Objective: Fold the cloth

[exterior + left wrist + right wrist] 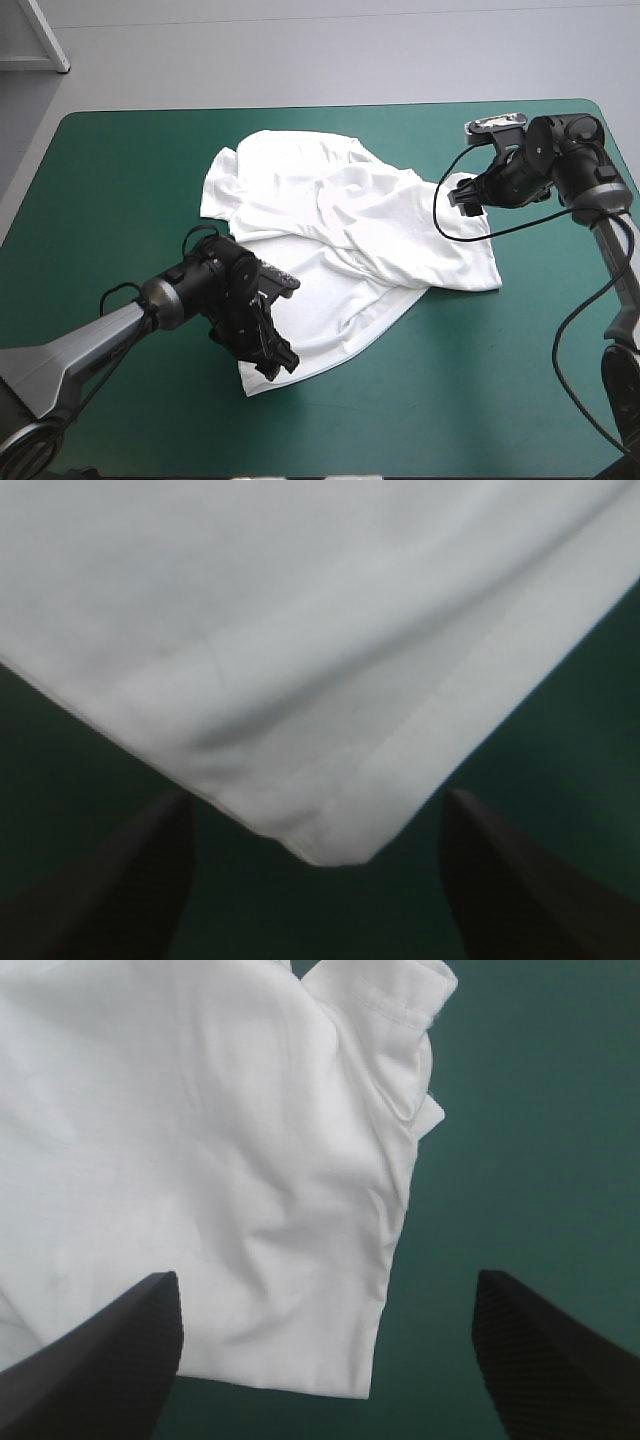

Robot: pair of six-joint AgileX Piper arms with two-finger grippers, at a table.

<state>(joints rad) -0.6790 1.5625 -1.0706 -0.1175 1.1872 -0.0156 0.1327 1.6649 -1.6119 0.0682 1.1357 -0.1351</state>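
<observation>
The white T-shirt [340,230] lies loosely spread and wrinkled across the middle of the teal-green table. My left gripper [272,358] is low over the shirt's near-left corner. In the left wrist view that hemmed corner [335,845] points into the gap between the black fingers [130,870] of the left gripper [318,810], which stands open. My right gripper [463,195] hovers at the shirt's right side. In its own view the right gripper [325,1290] is open, and a folded edge of the T-shirt [200,1160] lies ahead between its fingers, nearer to one finger [110,1350].
Bare teal-green cover [520,380] surrounds the shirt on the near and right sides. The far edge of the table [320,106] runs behind the shirt.
</observation>
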